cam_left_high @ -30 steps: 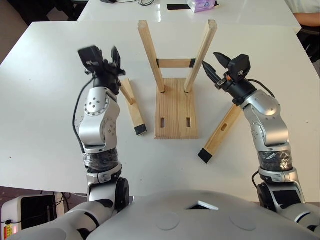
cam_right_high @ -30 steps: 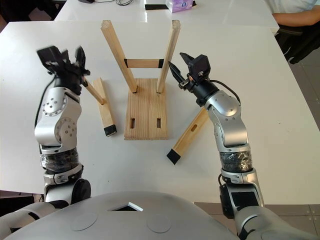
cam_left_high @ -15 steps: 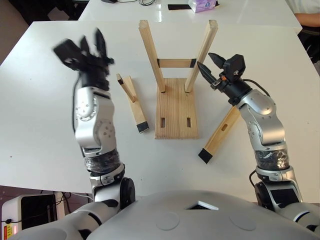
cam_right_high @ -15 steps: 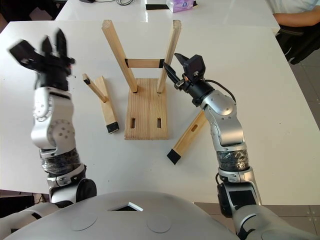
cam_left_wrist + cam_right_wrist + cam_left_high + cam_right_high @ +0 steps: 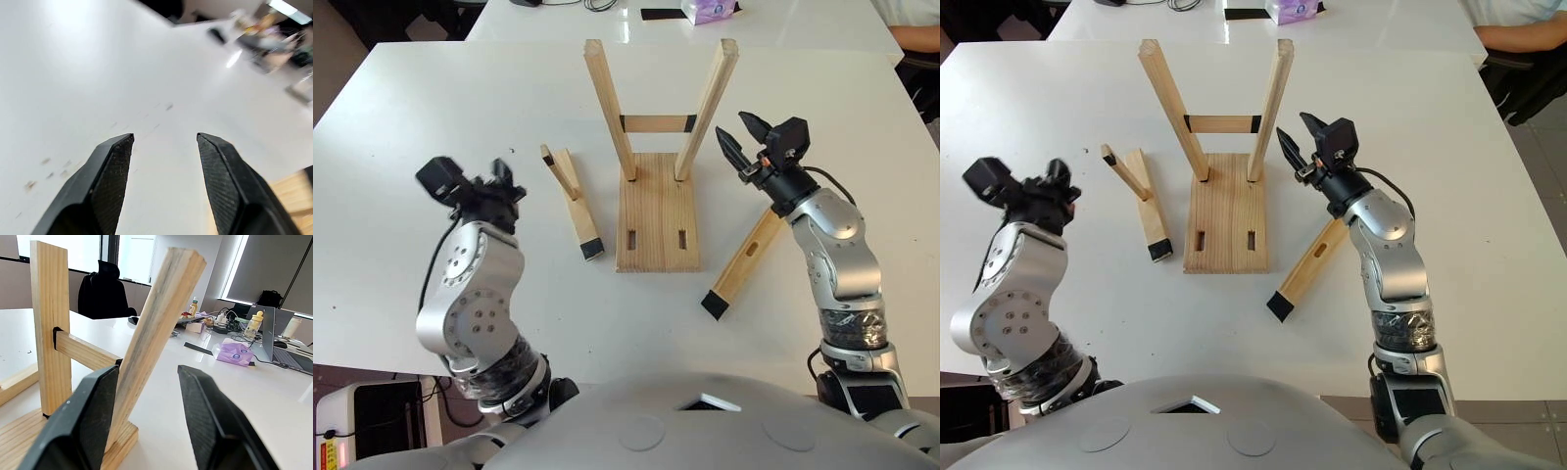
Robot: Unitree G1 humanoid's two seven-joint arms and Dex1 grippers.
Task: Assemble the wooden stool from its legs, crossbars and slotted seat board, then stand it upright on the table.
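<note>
The seat board (image 5: 656, 223), flat on the tabletop (image 5: 431, 98) with two legs plugged in, looks light, stiff pine, best taken mid-leg; the nearer leg (image 5: 705, 113) stands just beside the released right end effector (image 5: 732, 125), the left end effector (image 5: 164, 138) gaping empty, well apart.

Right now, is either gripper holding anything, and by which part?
Nothing is held. The left gripper is open over the table; the right gripper is open beside the stool's upright leg, apart from it.

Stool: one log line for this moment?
seat board: flat | fitted legs: two | loose legs: two, lying | left hand: open, empty | right hand: open, empty
</note>
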